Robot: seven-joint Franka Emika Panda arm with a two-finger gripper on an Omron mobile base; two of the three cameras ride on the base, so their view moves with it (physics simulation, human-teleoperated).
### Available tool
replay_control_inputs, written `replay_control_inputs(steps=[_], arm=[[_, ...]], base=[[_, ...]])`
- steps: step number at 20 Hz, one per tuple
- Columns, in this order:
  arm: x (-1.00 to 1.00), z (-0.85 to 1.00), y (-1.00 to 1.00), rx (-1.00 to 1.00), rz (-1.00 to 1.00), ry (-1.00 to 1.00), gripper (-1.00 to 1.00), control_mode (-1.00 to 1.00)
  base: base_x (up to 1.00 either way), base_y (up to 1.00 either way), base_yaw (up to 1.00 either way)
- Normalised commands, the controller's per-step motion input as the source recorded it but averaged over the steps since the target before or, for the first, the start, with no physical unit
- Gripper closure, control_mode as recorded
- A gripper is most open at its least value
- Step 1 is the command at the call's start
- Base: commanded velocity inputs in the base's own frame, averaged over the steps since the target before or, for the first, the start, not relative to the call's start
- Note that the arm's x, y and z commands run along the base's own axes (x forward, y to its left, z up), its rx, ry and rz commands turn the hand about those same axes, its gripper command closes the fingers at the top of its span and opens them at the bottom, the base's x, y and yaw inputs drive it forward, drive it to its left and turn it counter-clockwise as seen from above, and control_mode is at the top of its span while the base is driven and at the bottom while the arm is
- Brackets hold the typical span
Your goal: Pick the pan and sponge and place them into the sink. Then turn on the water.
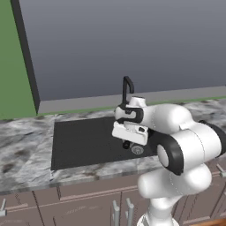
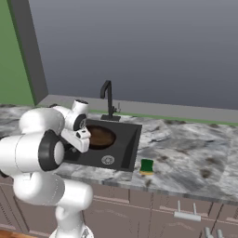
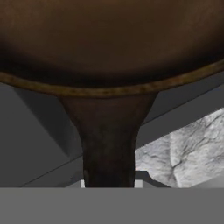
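The pan (image 3: 109,43) is held tight by its handle in the closed gripper (image 2: 83,139), over the sink (image 2: 125,148). It should be lowered flat and gently before being let go.

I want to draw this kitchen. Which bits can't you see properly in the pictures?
- Pan: right base view, the arm covers its near side and handle.
- Fingers: hand view, the handle runs to the bottom edge where they would be.
- Sink: left base view, the arm hides its right part.
- Sponge: too small for detail.
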Motion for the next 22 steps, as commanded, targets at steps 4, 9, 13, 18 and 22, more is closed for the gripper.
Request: replay_control_inputs(steps=[4,9,13,18,22], arm=[[0.1,-0.21,-0.16,-0.01,0.0,0.03,1.0,-1.0],[0.17,-0.21,-0.13,0.06,0.01,0.0,1.0,-1.0],[0.24,-0.22,-0.05,0.06,0.02,0.0,1.0,-1.0],[0.23,-0.22,-0.01,0.01,0.04,0.0,1.0,-1.0],[0.2,-0.26,0.0,0.0,0.05,0.0,1.0,-1.0]], base=[[0.0,0.0,0.0],[0.0,0.0,0.0],[0.0,0.0,0.0],[0.0,0.0,0.0],[0.0,0.0,0.0]])
